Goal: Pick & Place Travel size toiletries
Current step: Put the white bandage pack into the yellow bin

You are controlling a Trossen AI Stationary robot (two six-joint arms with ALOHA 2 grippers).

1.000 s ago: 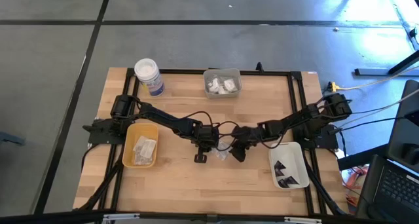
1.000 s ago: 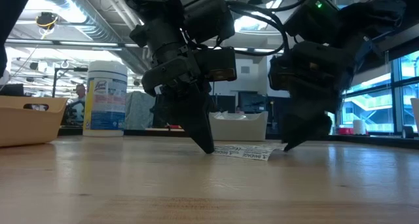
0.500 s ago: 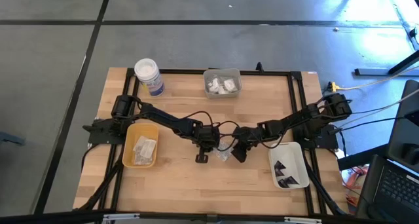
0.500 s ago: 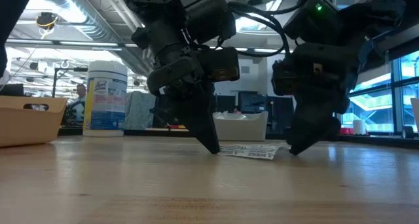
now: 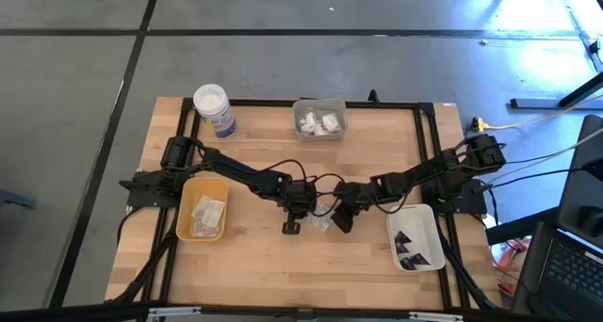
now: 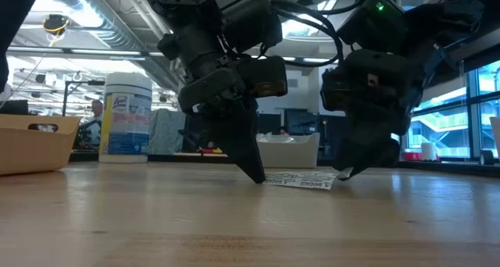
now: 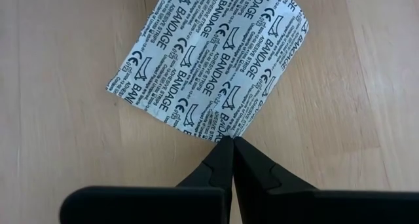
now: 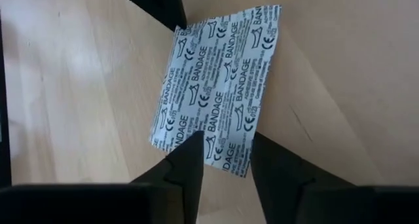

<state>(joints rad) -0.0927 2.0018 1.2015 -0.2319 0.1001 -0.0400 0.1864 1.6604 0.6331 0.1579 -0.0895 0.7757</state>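
Observation:
A flat white sachet printed "BANDAGE" (image 5: 320, 222) (image 6: 301, 179) lies on the wooden table near its middle, between my two grippers. My left gripper (image 5: 307, 220) (image 7: 230, 142) is shut, with its tips at the sachet's left edge. My right gripper (image 5: 334, 222) (image 8: 226, 149) stands open at the sachet's right end. One finger (image 8: 191, 160) covers part of that end's edge and the other (image 8: 265, 162) stands just beside its corner. In the low view the right end (image 6: 336, 174) curls slightly up off the wood. My left gripper sets its shut fingertips on the sachet's left edge (image 7: 226, 133), slanting down from the table's left. The sachet lies flat on the table under them. My right gripper slants down from the table's right, fingers apart. The sachet's curled right end (image 6: 336, 174) meets a fingertip (image 6: 344, 172). Whether both fingers touch, I cannot tell.
A yellow tray (image 5: 185, 205) with packets sits at the left, a clear tray (image 5: 320, 132) with white packets at the far middle, and a white tray (image 5: 431, 230) with dark wedges at the right. A big white jar (image 5: 214, 110) stands far left. Black rails (image 5: 283, 104) frame the table.
My left gripper's shut tips have crept a little toward my right gripper. The sachet has slid the same way along the table. Its right end now curls up against my right gripper's fingertip.

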